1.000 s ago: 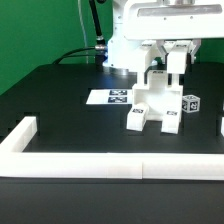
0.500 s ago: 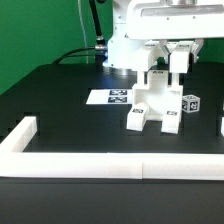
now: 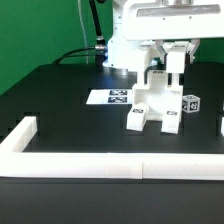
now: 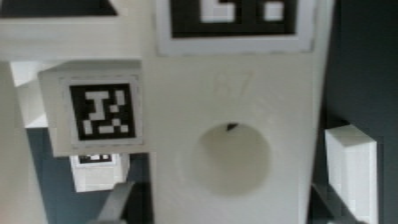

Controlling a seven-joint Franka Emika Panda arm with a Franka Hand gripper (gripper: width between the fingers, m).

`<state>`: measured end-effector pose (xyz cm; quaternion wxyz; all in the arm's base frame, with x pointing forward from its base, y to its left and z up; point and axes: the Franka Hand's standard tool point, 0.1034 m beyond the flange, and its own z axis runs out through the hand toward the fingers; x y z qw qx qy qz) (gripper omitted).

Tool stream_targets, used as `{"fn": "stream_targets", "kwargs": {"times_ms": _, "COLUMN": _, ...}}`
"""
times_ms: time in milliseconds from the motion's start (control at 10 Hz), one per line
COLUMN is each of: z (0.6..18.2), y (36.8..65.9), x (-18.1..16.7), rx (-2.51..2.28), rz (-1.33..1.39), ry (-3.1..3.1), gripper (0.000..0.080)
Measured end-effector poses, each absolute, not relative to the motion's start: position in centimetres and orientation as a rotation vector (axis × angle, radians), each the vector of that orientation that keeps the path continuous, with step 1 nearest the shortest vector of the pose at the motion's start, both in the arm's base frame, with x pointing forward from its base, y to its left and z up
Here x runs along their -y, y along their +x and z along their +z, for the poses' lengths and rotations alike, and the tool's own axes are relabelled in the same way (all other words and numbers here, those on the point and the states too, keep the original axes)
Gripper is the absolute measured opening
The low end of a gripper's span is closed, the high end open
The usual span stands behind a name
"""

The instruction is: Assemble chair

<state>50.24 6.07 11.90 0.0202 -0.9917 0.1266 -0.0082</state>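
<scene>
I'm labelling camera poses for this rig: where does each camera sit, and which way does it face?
Exterior view: off the arm, beyond the border wall, facing the robot across the table; shows the arm and the tool closed on the chair.
Wrist view: on the wrist, pressed close to the chair's tagged white part; the tool's two fingers show at the bottom.
Both share the chair.
</scene>
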Motion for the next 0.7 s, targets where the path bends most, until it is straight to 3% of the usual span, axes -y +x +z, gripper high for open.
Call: {"fn": "stream_targets", "kwargs": {"times_ms": 700, "z": 11.91, "y": 50.34, "x": -5.68, "rx": -0.379, "rz": -0.036, "ry": -3.079, "gripper": 0.0289}}
